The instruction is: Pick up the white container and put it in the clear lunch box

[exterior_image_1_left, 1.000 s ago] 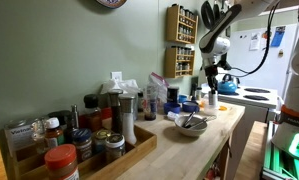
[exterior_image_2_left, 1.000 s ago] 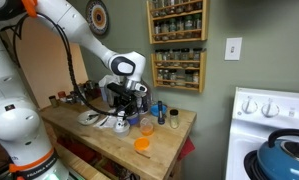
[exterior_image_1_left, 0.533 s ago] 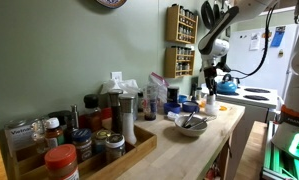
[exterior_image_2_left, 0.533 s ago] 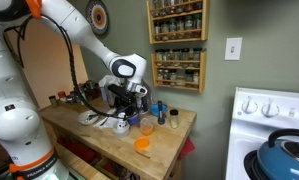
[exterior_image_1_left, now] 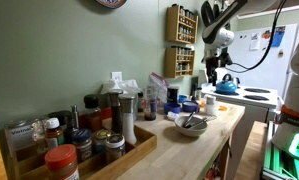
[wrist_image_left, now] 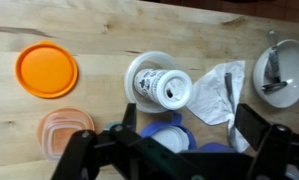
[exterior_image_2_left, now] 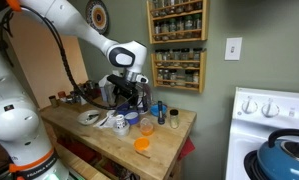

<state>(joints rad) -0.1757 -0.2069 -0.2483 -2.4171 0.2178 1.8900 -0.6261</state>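
Note:
In the wrist view the white container [wrist_image_left: 165, 88] stands upright on a round white dish [wrist_image_left: 139, 68], its open mouth turned toward the camera. My gripper [wrist_image_left: 187, 120] hangs above it, open, with dark fingers [wrist_image_left: 124, 118] on either side and nothing between them. The clear lunch box [wrist_image_left: 65, 132] sits at the lower left with nothing in it, just below its orange lid [wrist_image_left: 48, 71]. In an exterior view the gripper [exterior_image_2_left: 130, 98] hovers over the white container [exterior_image_2_left: 119, 122], with the clear lunch box [exterior_image_2_left: 146, 127] and the orange lid [exterior_image_2_left: 141, 144] nearer the counter's front.
Crumpled white paper [wrist_image_left: 220, 92] lies right of the container, and beyond it is a bowl with a utensil [wrist_image_left: 283, 70]. Blue-rimmed cups [wrist_image_left: 161, 138] stand under the gripper. A crate of jars [exterior_image_1_left: 74, 145] fills one counter end. A spice rack [exterior_image_2_left: 177, 45] hangs on the wall.
The gripper has opened and risen off the counter. The white container is left standing on the round dish.

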